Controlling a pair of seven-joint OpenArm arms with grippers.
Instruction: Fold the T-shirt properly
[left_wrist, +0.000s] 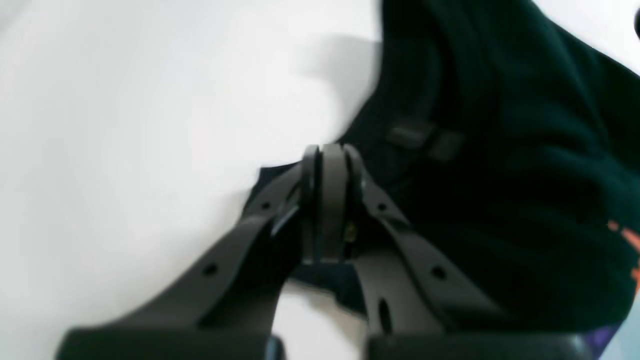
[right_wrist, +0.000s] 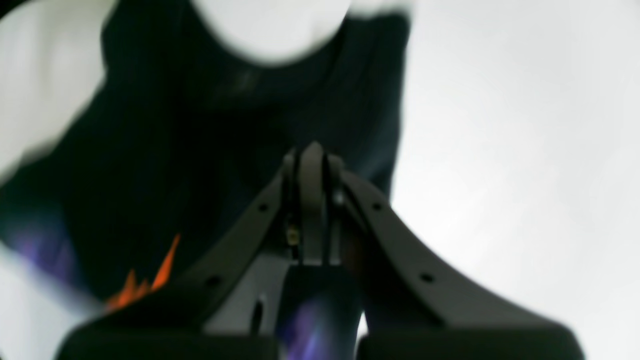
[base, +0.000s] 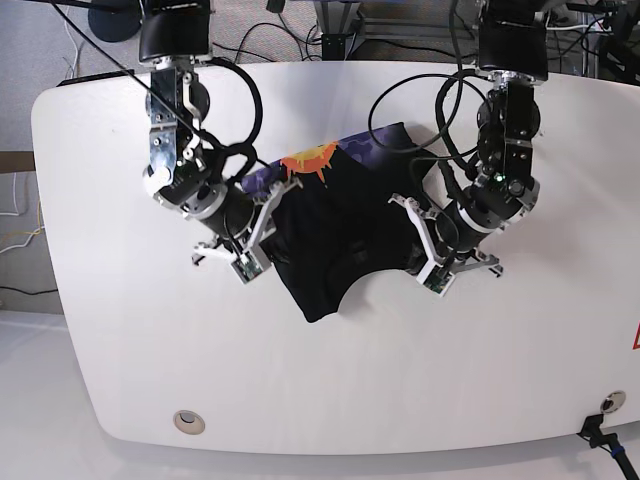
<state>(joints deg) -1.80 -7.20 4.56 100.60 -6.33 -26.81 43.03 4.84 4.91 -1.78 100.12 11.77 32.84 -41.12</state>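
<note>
A: What is seen on the left of the base view?

B: The right gripper (base: 262, 222) is pressed together on the left edge of the large black cloth T-shirt (base: 335, 225) with the orange sunburst and purple print, and the cloth is pinched between its fingers. In the right wrist view the jaws are closed with black fabric around them (right_wrist: 310, 200).

A: And where is the shirt itself?

B: It is draped between the two arms over the middle of the white rounded table (base: 120, 350), bunched, with the print turned up at the far edge.

A: And on the right?

B: The left gripper (base: 425, 240) is likewise clamped on the right edge. Both edges are probably held so that the cloth can be lifted and spread flat before a fold is made.
</note>
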